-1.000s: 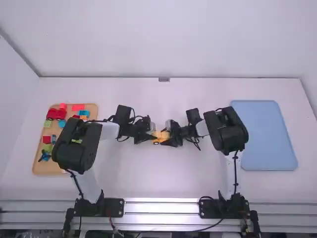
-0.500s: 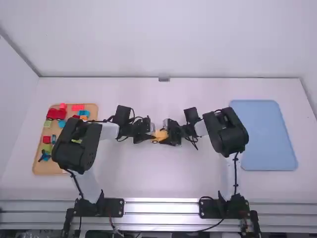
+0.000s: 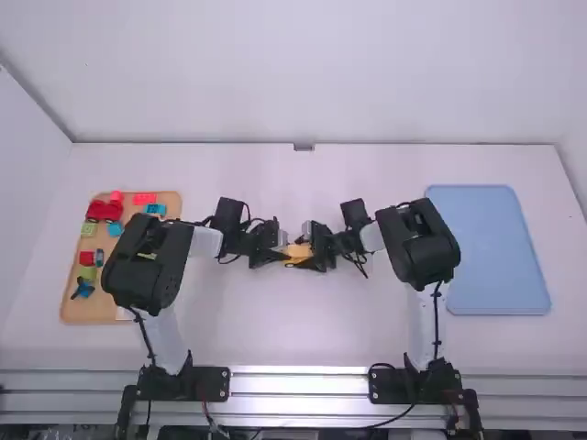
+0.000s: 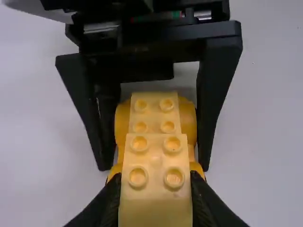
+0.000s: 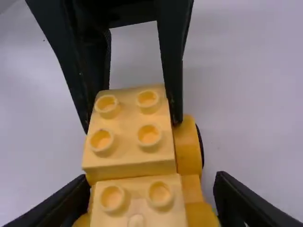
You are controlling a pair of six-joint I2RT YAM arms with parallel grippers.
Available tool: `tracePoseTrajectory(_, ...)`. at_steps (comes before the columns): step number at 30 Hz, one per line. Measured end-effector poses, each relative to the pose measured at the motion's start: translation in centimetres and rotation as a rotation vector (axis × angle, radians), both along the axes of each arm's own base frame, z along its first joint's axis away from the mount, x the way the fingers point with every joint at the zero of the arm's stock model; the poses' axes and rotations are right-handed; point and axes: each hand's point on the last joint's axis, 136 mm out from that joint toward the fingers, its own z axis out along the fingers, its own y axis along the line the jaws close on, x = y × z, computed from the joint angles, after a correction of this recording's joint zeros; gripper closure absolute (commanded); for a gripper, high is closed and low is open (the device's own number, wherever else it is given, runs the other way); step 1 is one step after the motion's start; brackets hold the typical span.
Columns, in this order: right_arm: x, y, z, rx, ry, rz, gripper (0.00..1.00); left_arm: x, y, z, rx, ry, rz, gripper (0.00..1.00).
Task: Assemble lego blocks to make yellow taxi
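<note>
Mid-table in the high view, the yellow car build (image 3: 298, 250) lies between my left gripper (image 3: 285, 251) and my right gripper (image 3: 313, 250), which face each other. In the left wrist view, my left gripper (image 4: 155, 194) is shut on a pale yellow studded block (image 4: 155, 158) at one end of the darker yellow wheeled base (image 4: 188, 120). The right gripper's fingers (image 4: 215, 99) straddle the base's other end. In the right wrist view, my right gripper (image 5: 154, 189) stands open around a second pale block (image 5: 137, 201), with a gap beside one finger.
At the far left, a wooden tray (image 3: 92, 312) holds several bricks, among them a red vehicle piece (image 3: 105, 210); the left arm covers part of it. On the right lies a blue tray (image 3: 486, 247).
My right gripper has shifted slightly left since the first frame. Lately the left arm's elbow has moved a little right, and an orange brick in the wooden tray is now covered.
</note>
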Motion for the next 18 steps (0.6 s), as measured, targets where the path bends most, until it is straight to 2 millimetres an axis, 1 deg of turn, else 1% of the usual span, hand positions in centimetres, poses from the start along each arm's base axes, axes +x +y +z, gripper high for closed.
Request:
tracePoseTrajectory(2,0.0,0.0,-0.01,0.0,0.0,0.0,0.4,0.05,0.01,-0.01,0.0,0.003,0.005,0.76)
tracePoseTrajectory(3,0.02,0.0,-0.01,0.0,-0.001,0.0,0.44,0.08,0.01,0.0,0.0,0.005,0.007,0.76)
tracePoseTrajectory(6,0.0,0.0,-0.01,0.0,-0.002,0.001,0.47,0.08,0.02,-0.01,-0.001,0.011,0.011,0.79)
tracePoseTrajectory(12,-0.02,-0.02,-0.03,-0.001,-0.012,0.006,0.49,0.18,0.01,0.04,-0.006,0.033,0.029,0.8)
tracePoseTrajectory(18,0.07,-0.14,-0.03,0.0,-0.014,0.004,0.49,0.17,0.0,0.04,-0.009,0.046,0.036,0.77)
